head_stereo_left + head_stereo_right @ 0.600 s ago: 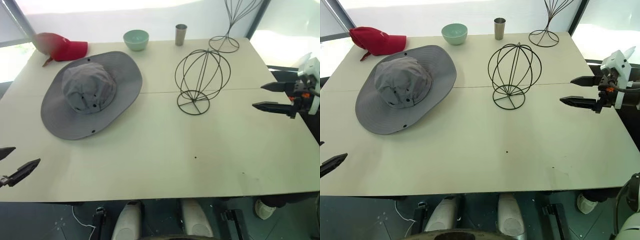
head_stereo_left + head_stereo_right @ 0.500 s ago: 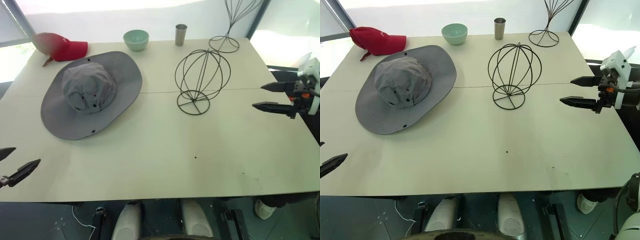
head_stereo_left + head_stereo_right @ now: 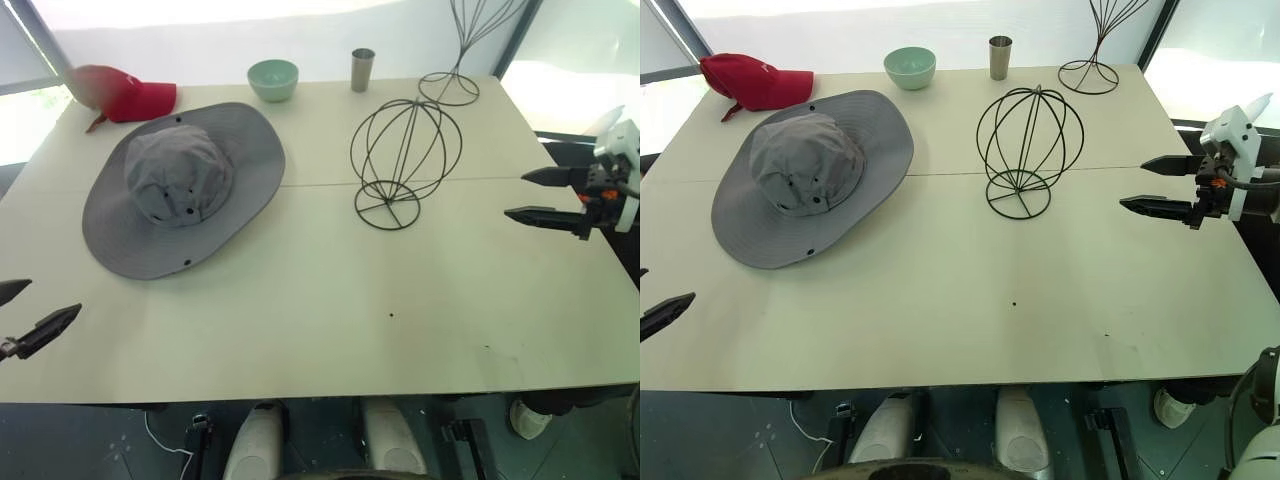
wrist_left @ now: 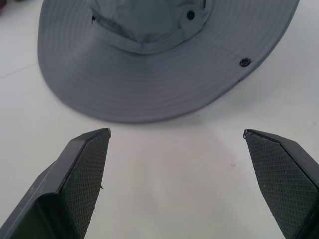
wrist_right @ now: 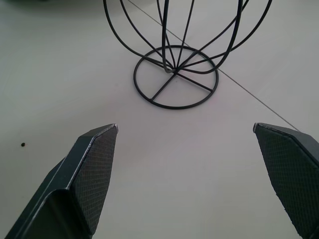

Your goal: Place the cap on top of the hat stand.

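Left claw (image 3: 22, 318) is shifted slightly up, both claws spread wide and empty; cap (image 3: 183, 186) is left flat on desk (image 3: 320, 330) beside hat stand (image 3: 402, 160), grasp not started.

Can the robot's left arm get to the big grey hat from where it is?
Probably yes. The left gripper is open and points at the cap, with only bare table between them. The hat's near brim lies just ahead of its fingers, and nothing sits on it.
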{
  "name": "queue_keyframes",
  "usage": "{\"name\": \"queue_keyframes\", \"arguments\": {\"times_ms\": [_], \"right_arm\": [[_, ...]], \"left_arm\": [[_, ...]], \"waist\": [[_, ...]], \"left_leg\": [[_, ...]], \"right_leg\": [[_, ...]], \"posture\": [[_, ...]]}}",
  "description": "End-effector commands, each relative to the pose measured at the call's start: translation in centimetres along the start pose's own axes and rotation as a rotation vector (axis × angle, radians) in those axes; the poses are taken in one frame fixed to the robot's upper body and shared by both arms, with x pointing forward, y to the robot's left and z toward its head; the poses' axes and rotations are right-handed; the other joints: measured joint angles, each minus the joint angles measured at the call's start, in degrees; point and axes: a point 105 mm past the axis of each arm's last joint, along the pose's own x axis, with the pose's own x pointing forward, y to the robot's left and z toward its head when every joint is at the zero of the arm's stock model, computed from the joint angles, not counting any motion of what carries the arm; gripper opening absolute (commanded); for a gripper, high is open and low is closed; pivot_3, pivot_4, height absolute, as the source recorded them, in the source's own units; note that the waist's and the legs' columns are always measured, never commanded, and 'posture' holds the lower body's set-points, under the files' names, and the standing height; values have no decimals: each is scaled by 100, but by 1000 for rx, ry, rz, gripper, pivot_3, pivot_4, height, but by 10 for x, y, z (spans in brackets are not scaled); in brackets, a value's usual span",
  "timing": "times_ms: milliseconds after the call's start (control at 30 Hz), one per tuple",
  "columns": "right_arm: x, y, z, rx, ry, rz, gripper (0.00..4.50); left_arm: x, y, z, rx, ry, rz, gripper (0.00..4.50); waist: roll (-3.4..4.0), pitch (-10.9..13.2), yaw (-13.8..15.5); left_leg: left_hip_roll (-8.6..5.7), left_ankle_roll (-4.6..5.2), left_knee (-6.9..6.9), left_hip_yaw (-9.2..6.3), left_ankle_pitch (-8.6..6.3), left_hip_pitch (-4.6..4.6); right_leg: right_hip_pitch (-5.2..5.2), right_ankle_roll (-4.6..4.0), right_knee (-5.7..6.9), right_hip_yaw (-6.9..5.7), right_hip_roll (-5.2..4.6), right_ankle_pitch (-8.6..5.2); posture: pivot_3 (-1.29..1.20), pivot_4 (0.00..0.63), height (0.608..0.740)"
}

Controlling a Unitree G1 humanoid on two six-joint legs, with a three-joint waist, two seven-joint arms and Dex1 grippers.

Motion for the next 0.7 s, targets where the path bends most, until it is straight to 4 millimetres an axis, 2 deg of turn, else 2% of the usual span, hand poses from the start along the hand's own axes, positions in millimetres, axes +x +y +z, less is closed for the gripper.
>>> {"name": "queue_keyframes", "arguments": {"times_ms": [33,133,267,333,433,500,633,700], "right_arm": [[-9,6,32,-86,-60,5,4462],[-11,21,53,-109,-114,51,4462],[-12,58,79,-102,-166,170,4462],[-12,74,86,-99,-173,209,4462],[-13,102,94,-120,-182,277,4462],[-14,112,96,-126,-186,282,4462],[-16,119,100,-117,-209,253,4462],[-18,122,100,-112,-208,233,4462]], "left_arm": [[17,-15,35,146,-65,-88,4500],[35,-29,59,284,-85,-156,4500],[70,-58,92,494,-126,-262,4500],[86,-74,99,597,-134,-312,4500],[115,-97,101,742,-139,-354,4500],[130,-108,100,813,-139,-365,4500],[167,-100,93,978,-79,-190,4500],[179,-107,88,962,-83,-185,4500]], "waist": [[3,1,0],[8,4,-11],[12,6,2],[13,7,8],[14,6,9],[14,6,-4],[10,9,-3],[11,8,3]], "left_leg": [[0,0,1,0,0,0],[0,0,1,1,0,1],[0,0,-3,-4,0,0],[-1,1,-2,-5,0,0],[-1,1,-1,-3,0,-1],[-1,2,-1,-4,-1,-1],[-1,5,4,-4,-1,0],[-1,6,5,-7,-1,-2]], "right_leg": [[1,0,0,0,-1,0],[0,15,5,1,1,8],[-3,21,11,-1,2,11],[0,22,12,-2,4,11],[0,23,11,0,4,12],[-2,24,12,0,6,12],[-2,25,16,0,8,13],[-3,25,17,0,11,13]], "posture": [[0,150,740],[0,150,740],[0,150,740],[0,150,740],[0,150,740],[0,150,740],[0,150,740],[0,150,740]]}}
